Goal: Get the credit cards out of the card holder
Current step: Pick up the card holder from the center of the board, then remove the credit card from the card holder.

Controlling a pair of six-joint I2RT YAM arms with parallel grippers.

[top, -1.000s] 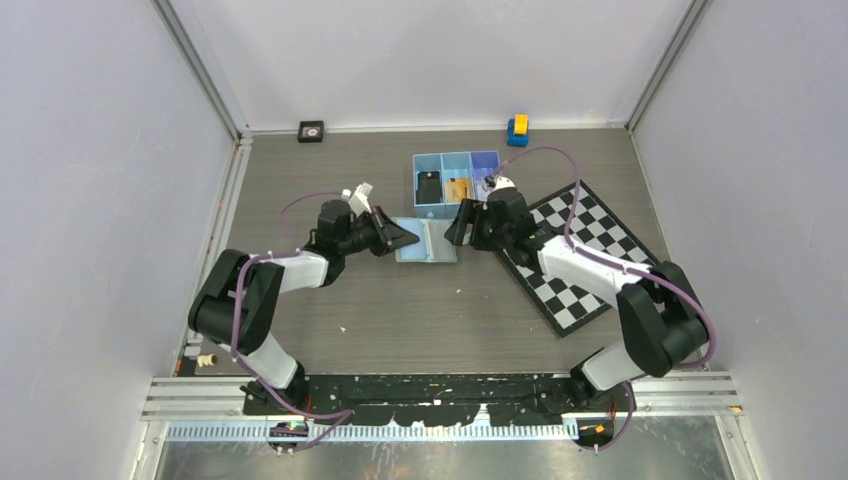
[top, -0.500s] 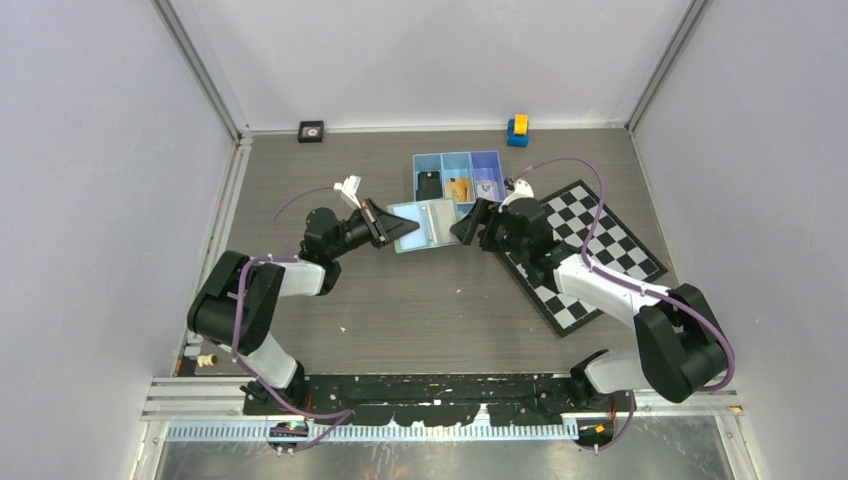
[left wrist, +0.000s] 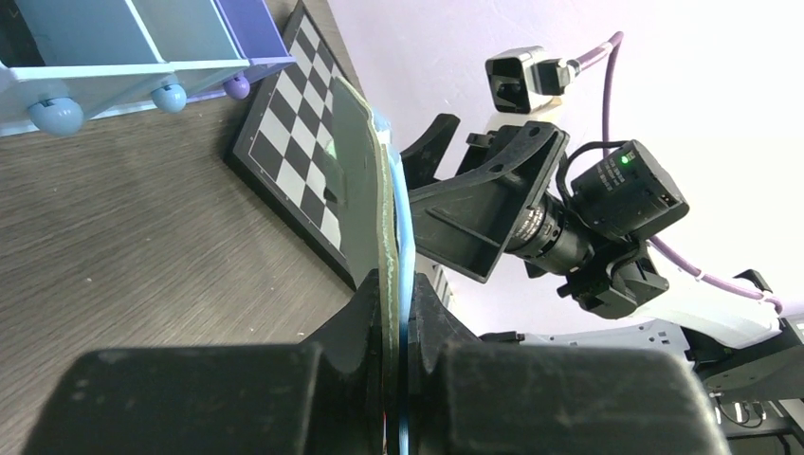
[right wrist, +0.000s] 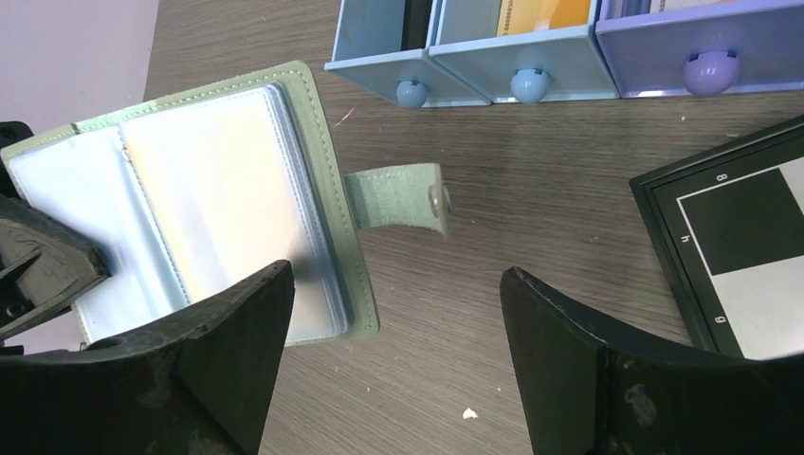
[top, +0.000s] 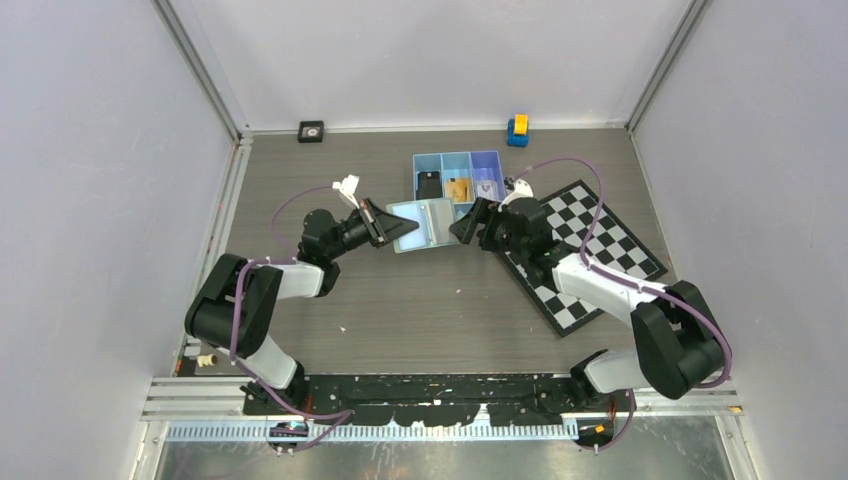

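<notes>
Matt, stitched, leather-like green skin on card holder, glossy clear plastic sleeves inside; matt wood-grain counter beneath; smooth plastic tray beyond.

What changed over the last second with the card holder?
The left gripper lifted the open card holder off the table, toward the blue tray, and is clamped on its edge. The right gripper drew back slightly, open. Tray and chessboard stayed put.

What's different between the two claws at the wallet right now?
The left gripper is shut, pinching one edge of the open green wallet; the right gripper is spread wide and holds nothing. The left gripper grips the side away from the strap, while the right gripper faces the strap side. Both are black, two-fingered, and point at the wallet from opposite sides.
</notes>
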